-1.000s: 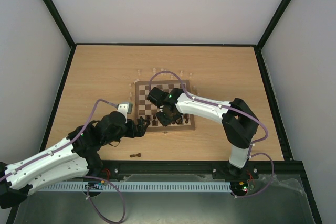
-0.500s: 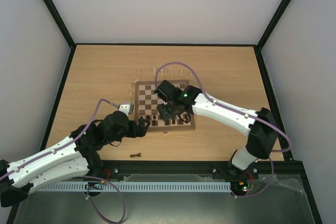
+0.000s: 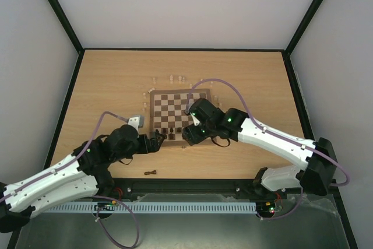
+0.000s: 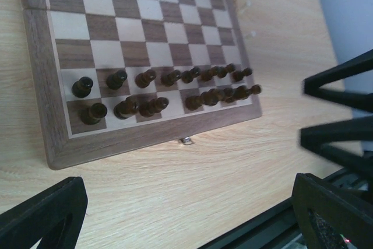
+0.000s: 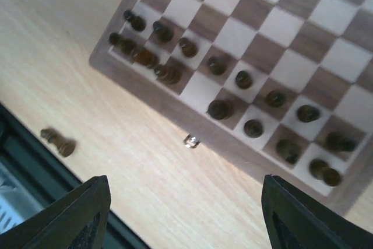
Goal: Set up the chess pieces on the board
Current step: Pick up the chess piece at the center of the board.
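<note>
The board (image 3: 152,109) lies mid-table. Dark brown chess pieces (image 3: 175,134) fill its two near rows, also in the left wrist view (image 4: 145,78) and right wrist view (image 5: 217,65); one near-row square is bare. One dark piece (image 3: 151,172) lies on its side on the table near the front edge, also in the right wrist view (image 5: 58,142). Pale pieces (image 3: 175,79) stand off the board beyond its far edge. My left gripper (image 3: 160,139) is open and empty at the board's near left corner. My right gripper (image 3: 189,134) is open and empty over the board's near edge.
A small metal latch (image 5: 191,140) sticks out of the board's near edge, also in the left wrist view (image 4: 186,140). A black frame rail (image 3: 186,183) runs along the table's front edge. Black posts and pale walls enclose the table.
My right arm has drawn back from over the middle of the board toward its near edge, its elbow swinging out to the right. The left arm has barely moved.
</note>
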{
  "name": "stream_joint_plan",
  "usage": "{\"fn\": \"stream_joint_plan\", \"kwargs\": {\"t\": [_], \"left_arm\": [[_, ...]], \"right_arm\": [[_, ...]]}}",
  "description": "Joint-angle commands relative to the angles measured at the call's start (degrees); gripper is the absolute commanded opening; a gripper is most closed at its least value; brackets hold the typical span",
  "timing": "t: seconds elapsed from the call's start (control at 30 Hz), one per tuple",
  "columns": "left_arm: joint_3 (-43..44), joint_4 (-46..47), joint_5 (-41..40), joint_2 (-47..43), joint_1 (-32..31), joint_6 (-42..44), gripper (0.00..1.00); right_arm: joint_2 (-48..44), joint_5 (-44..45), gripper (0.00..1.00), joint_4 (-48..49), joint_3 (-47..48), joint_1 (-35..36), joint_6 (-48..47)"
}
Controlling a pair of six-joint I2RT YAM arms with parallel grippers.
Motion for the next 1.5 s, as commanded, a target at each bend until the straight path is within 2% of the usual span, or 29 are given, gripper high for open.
{"fn": "stream_joint_plan", "kwargs": {"t": [0.0, 0.13, 0.23, 0.53, 0.73, 0.9, 1.47], "left_arm": [[0.77, -0.55, -1.58, -6.13, 0.26, -2.47, 0.99], [3.22, -1.93, -3.65, -13.0, 0.27, -1.64, 0.99], [5.12, -3.02, -3.94, -16.29, 0.28, -0.61, 0.99], [5.51, -1.29, 0.96, -22.45, 0.28, 1.65, 0.99], [4.61, -0.35, 3.35, -23.36, 0.28, 2.93, 0.99], [5.21, -0.27, 4.1, -23.4, 0.28, 4.25, 0.99], [5.15, -1.02, 3.36, -23.36, 0.26, 5.05, 0.99]], "right_arm": [[-2.04, -10.09, 0.72, 5.86, -5.17, 0.41, -0.07], [-3.74, -17.44, 0.76, 12.71, -10.07, 1.12, 0.85], [-3.49, -19.04, 0.77, 16.87, -11.94, 3.79, 0.76], [3.09, -11.95, 0.76, 27.11, -13.42, 15.6, -3.67], [10.07, -6.76, 0.8, 31.49, -12.87, 20.1, -6.3], [13.76, -6.61, 0.79, 35.14, -13.18, 20.72, -7.93], [16.38, -7.57, 0.75, 41.99, -15.97, 21.96, -14.29]]}}
